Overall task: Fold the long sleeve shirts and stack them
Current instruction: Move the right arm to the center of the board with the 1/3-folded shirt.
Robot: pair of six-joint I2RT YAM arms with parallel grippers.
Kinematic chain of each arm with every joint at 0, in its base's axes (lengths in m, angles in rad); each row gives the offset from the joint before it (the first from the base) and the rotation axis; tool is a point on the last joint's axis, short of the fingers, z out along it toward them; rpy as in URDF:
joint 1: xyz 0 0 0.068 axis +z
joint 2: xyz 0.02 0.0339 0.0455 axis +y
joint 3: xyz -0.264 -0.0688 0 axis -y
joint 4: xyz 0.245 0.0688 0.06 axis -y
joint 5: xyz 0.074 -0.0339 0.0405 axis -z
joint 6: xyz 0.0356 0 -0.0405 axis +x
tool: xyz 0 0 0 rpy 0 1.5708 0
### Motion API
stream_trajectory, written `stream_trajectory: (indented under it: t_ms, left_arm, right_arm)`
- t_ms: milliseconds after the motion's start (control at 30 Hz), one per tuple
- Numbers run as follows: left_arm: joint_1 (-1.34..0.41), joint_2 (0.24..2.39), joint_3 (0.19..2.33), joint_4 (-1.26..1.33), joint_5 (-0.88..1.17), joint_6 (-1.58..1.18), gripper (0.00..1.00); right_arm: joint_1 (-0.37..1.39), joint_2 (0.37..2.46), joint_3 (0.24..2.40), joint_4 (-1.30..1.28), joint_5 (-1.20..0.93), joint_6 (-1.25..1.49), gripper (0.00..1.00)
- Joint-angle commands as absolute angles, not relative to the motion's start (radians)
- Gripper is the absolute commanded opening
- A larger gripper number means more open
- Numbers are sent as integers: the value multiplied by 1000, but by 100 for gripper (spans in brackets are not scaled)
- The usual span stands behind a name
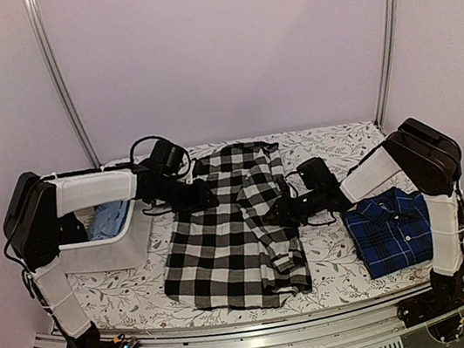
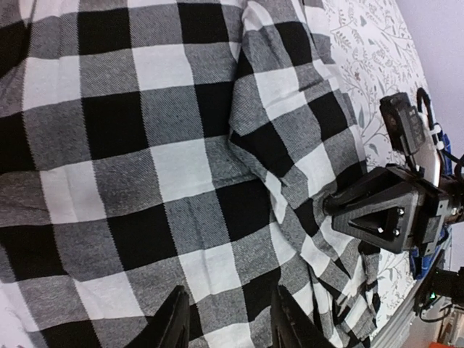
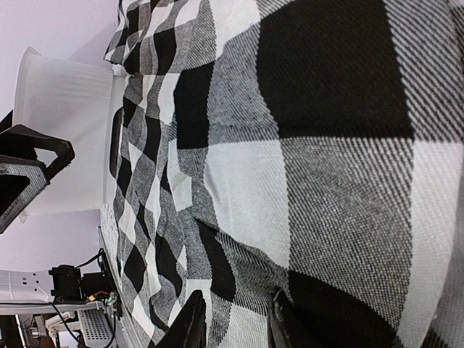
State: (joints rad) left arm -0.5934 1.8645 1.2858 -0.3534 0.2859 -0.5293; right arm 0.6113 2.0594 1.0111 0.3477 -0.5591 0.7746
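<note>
Now the left end effector [image 2: 229, 291] and right end effector [image 3: 237, 297] gape narrowly over the check shirt [image 1: 226, 246].

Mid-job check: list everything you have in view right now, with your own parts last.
check shirt: one, black and white, spread across the middle of the table
plaid shirt: one, navy blue, folded, on the right side of the table
bin: one, white, on the left side of the table
cloth: one, light blue, inside the bin
table cover: one, white with grey floral print, under everything
left hand: one, black, open, at the check shirt's upper left edge
right hand: one, black, open, at the check shirt's right edge
</note>
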Motion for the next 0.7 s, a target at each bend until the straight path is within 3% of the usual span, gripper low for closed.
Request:
stream_trajectory:
  t_ms: [0,100,667]
  left_arm:
    - [-580,1768,1315,-378,109,-528,39]
    - [-557,1737,1353,-402,38,-533,41]
    - [-555,1929,1526,-448,54,-578,41]
  right_arm:
    - [580,2077,942,371,-492,808,28]
    - [552,2055,891,395,-475,817,28]
    - [391,1907,699,443,-419,832,28]
